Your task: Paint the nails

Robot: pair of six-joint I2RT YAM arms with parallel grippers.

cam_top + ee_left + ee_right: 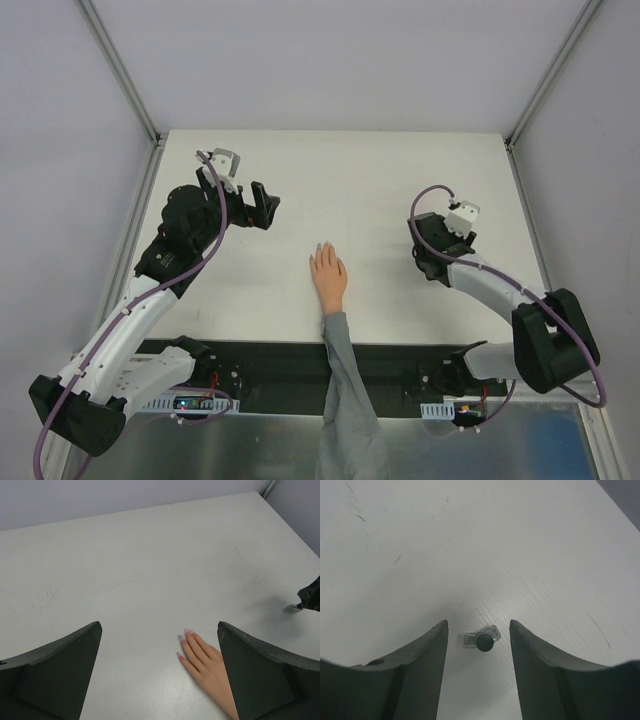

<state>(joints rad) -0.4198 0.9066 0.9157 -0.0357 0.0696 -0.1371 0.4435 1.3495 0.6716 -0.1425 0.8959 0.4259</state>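
White table (400,180), 2 arms reach over it. L gripper (270,210) hangs over the far-left part, jaws fully wide, holding nothing. R gripper (478,625) sits low over the right side, jaws partly apart w/ a gap each side of 1 small bottle (482,641), so not gripped. 1 mannequin hand (328,275) w/ grey sleeve (345,390) lies palm-down at near middle, between the arms. The nails (187,631): at least 4 visible at the fingertips; pale, no clear colour. Bottle's dark cap looks on, no brush out. Prob. painting over, bottle just let go.
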